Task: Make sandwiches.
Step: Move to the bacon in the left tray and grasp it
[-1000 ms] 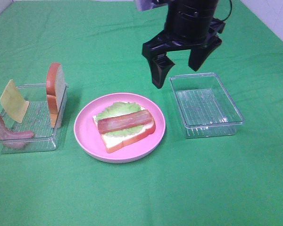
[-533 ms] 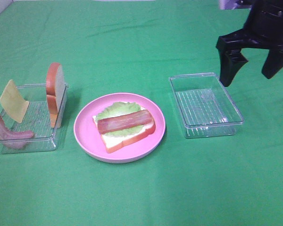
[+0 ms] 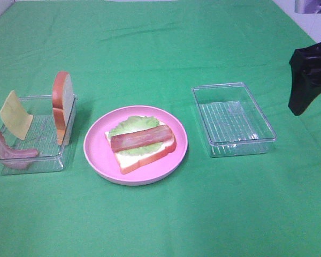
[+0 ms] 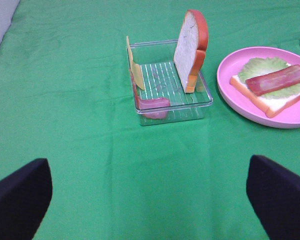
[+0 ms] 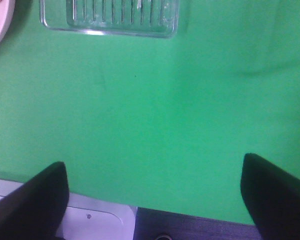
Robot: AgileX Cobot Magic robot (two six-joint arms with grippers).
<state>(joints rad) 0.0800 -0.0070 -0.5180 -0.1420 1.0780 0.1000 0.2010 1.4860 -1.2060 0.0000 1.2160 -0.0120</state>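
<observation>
Right pincer (image 5: 154,162) spread wide — clear tray (image 3: 232,120) beside.

Bright, even light from above; soft faint shadows; right wrist view slightly blurred

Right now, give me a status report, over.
Left gripper open, empty. Right gripper open, empty. Sandwich half built on pink plate: bread, lettuce, bacon. Cheese, second slice in tray. Nothing in the way.
</observation>
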